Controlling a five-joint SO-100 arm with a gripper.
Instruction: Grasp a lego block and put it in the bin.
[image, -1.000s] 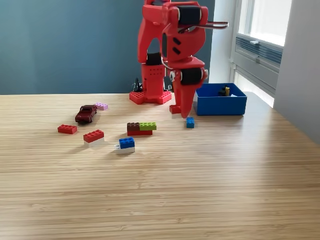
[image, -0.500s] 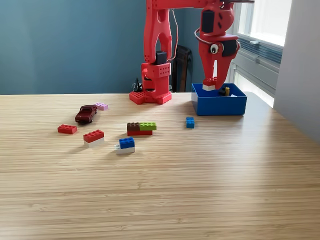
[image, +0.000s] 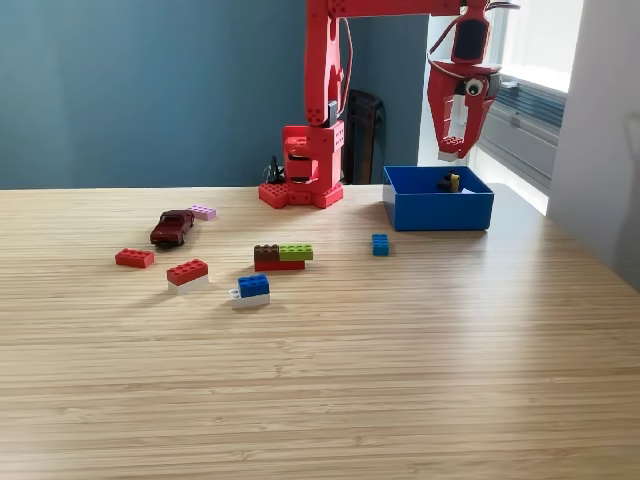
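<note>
One red tool (image: 452, 150) above blue bin (image: 440, 210), grip unclear, no legible writing.

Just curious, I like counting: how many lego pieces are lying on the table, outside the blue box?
6: red brick, red-white, blue-white, brown-green-red stack, small blue, pink by the toy car.

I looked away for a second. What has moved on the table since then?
The red arm's hand swung from the table near the small blue lego block towards the exterior view's right and rose; it now hangs above the open-topped blue plastic bin, a red and white piece at its tip. The loose blocks and the dark red toy car stayed put.
</note>
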